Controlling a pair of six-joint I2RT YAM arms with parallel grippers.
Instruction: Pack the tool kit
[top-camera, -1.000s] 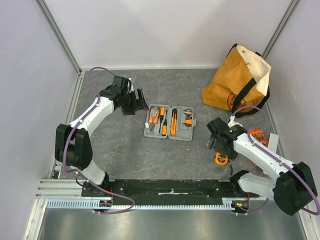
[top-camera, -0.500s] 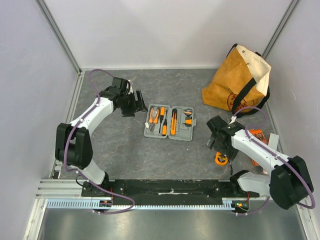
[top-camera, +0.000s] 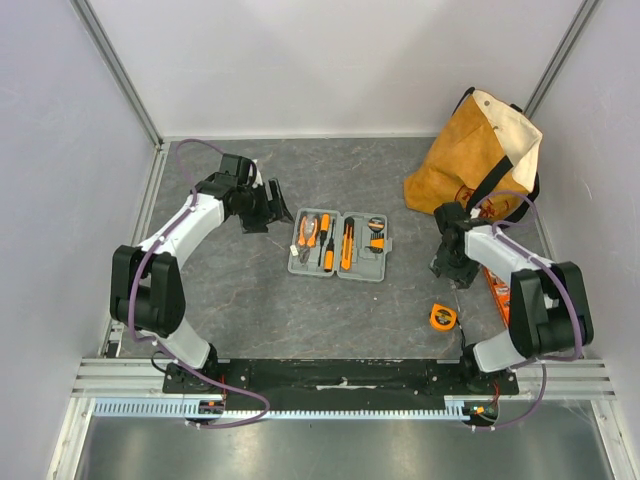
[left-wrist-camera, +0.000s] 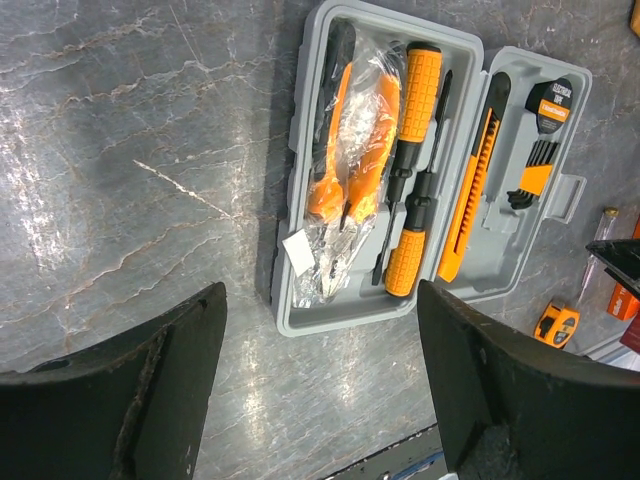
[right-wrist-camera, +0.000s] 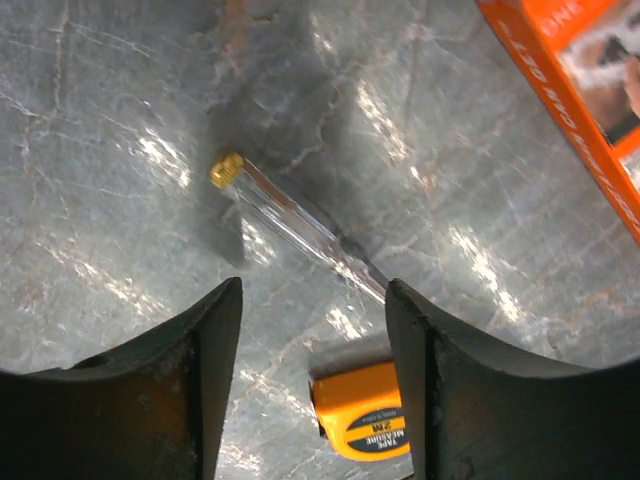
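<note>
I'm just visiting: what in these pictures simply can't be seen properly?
Orange box: right wrist view, cut off by the picture's edge, print blurred; top view, mostly under the right arm.
Tape measure: right wrist view, one side behind a finger.
Bag: top view, its own cloth hides the inside.

From here I see a tan bag (top-camera: 478, 160) with black straps at the far right of the grey marbled surface (top-camera: 250, 290), an orange box (right-wrist-camera: 540, 60) nearer.
</note>
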